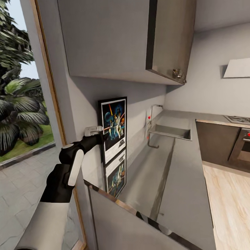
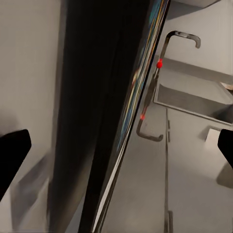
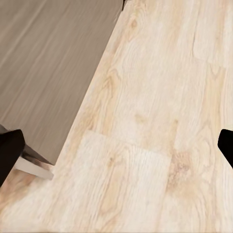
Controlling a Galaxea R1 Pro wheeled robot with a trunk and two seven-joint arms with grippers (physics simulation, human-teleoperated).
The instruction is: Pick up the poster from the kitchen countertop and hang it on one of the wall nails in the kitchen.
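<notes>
Head view: poster (image 1: pixel 114 128) upright, black-framed, colourful figures.

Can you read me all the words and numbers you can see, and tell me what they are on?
No word or number can be read for sure.
The poster, standing on the kitchen countertop against the wall by the left gripper: a dark logo on its white lower part, too small and blurred to read.
Its reflection in the countertop: blurred too.
The oven: no readable markings.
</notes>
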